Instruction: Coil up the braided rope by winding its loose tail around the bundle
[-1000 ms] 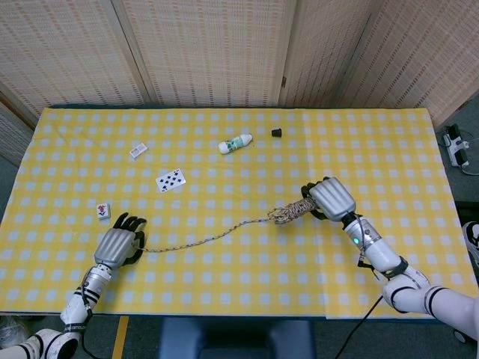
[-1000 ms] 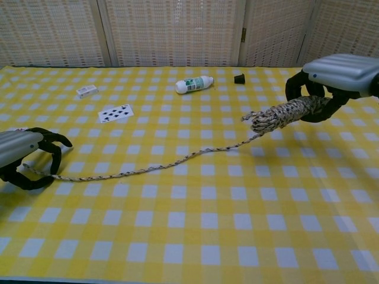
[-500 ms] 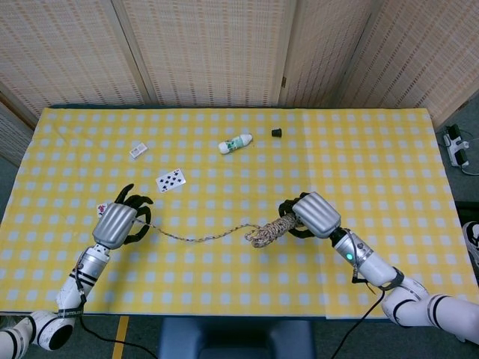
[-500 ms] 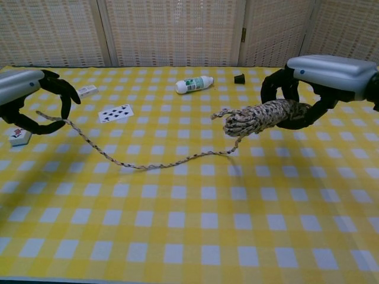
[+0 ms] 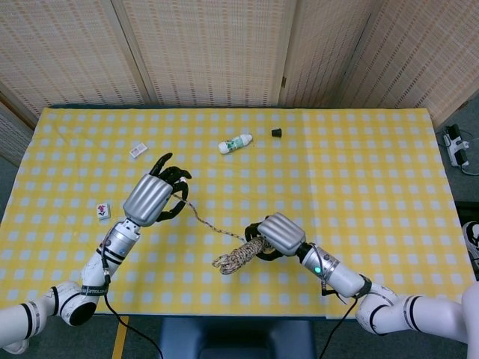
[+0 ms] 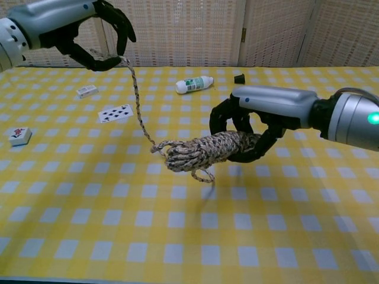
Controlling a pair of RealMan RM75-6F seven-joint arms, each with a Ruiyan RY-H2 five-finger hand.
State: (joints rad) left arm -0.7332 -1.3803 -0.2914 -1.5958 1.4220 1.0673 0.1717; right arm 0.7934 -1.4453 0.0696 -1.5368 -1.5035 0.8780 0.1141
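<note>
The rope bundle [image 6: 207,150] hung above the yellow checked table [image 5: 374,149], in front of centre, its long axis roughly level and running left-right, free end pointing toward the robot's left. The right hand [image 6: 251,127] gripped the bundle's right end, fingers curled round it in a closed ring, so that most of the coil stuck out bare past the fingers. From the coil's free left end the loose tail [image 6: 137,100] rose steeply up and to the left to the left hand [image 6: 77,26], which was raised high above the table. That hand held the tail's end, pinched among curled fingertips with other fingers spread; the exact contact was too small to make out. The tail looked nearly taut with no slack lying on the table; a short stray loop hung under the bundle. Judged from this: the wind turns on the tail running across the bundle's long axis, with the left hand the one to carry it around the exposed part while the right hand keeps the coil level. Further back, well apart from both hands, lay a white bottle [image 6: 194,84], a mahjong tile [image 6: 19,135], a small white box [image 6: 87,90] and a black cap [image 6: 239,78]; a playing card lay beneath the raised left hand.
</note>
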